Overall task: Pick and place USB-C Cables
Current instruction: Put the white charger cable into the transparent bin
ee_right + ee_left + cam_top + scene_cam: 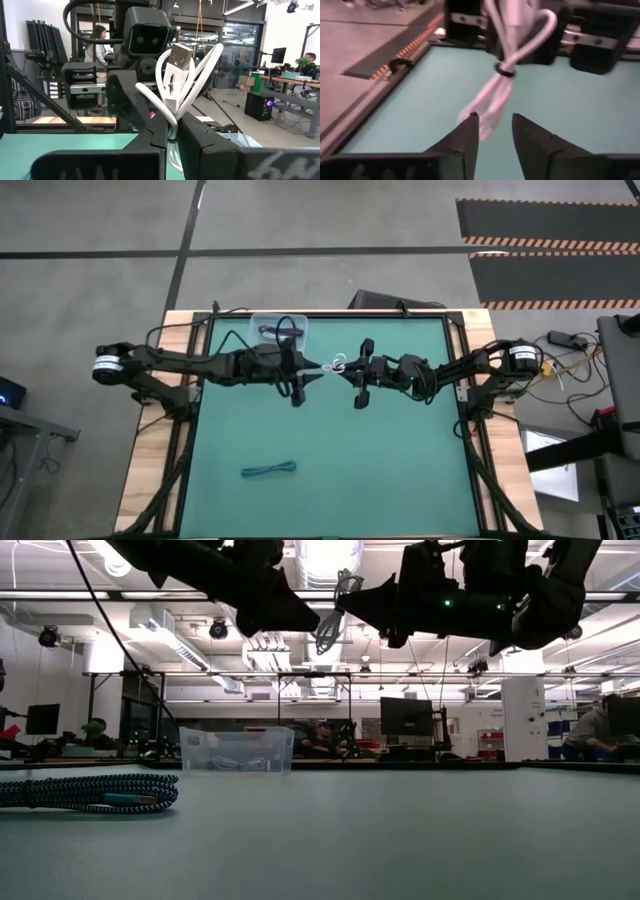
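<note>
The teal cable (90,793) is lying nearest on the green worktop (400,470), well apart from the clear bin (280,330) at the far edge and not yet picked. Farther in, both arms are meeting above the worktop just beside the bin. The right claw (172,131) is gripping a white cable (340,363), fingers pinched on the bundle so its loops and plug are standing up past the tips. The left claw (495,122) is facing it with fingers parted narrowly and holding nothing; in its wrist view the white cable's free end is hanging just in front of the gap, not between the fingers. The bin is already holding a dark cable (281,331).

This looks like a handover, or a carry toward the bin. To do it well, the left claw should be sliding around the cable below its tie band, closing fully before the right one is letting go. A loose loop could be slipping free, so the grip should be taking the whole bundle, not one strand.
</note>
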`<state>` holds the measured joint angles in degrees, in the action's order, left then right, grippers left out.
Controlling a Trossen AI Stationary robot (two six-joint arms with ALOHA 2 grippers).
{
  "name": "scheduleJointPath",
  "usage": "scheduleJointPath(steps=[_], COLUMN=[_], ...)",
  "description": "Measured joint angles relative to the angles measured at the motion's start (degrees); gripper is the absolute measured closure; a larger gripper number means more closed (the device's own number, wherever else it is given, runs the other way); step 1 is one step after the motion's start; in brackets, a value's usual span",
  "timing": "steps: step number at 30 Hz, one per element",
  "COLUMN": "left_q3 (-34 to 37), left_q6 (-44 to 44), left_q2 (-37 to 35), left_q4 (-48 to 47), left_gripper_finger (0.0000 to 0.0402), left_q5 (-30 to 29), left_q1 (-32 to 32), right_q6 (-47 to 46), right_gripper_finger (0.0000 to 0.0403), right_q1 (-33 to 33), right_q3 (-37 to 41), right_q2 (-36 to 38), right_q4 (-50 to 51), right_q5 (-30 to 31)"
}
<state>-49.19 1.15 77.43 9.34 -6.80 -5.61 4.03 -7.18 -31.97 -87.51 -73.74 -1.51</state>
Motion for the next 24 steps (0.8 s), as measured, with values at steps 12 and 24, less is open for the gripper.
scheduleJointPath(steps=[12,24], left_q3=[0.0,0.0], left_q6=[-1.98,-3.12], left_q2=[4.8,7.96], left_q4=[10.46,15.72], left_gripper_finger=[0.0233,0.0249], left_q5=[2.68,2.08], left_q1=[0.0,0.0], right_q6=[-0.6,-0.48], right_gripper_finger=[0.039,0.039], right_q1=[0.0,0.0], right_q3=[-0.01,-0.01], right_q2=[-0.01,-0.01], right_q4=[0.05,0.21], right_q5=[0.04,0.04])
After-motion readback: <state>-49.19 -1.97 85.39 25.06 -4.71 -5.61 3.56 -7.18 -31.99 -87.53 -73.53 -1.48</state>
